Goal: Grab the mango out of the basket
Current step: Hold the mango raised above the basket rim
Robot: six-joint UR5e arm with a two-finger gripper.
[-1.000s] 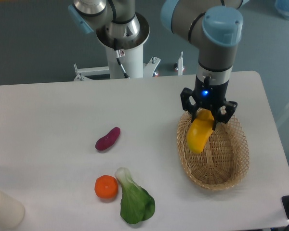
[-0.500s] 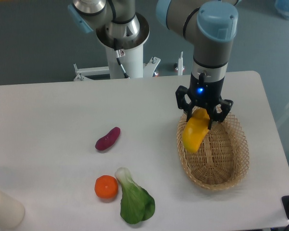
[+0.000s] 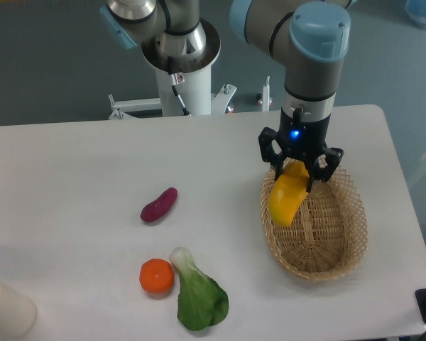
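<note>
White table (image 3: 92, 156): one mango (image 3: 287, 199) (gripper-held (image 3: 296, 172)), one basket (image 3: 334, 241).

Smooth bright yellow elongated mango (image 3: 287, 198): tilted, hanging over left rim of tan oval wicker basket (image 3: 341, 245), clear of weave.

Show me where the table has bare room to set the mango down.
Widest bare patch: the table left of the purple vegetable. Another lies between that vegetable and the basket. The front is crowded: orange fruit, leafy green, white bottle. The gripper holds the mango.
</note>
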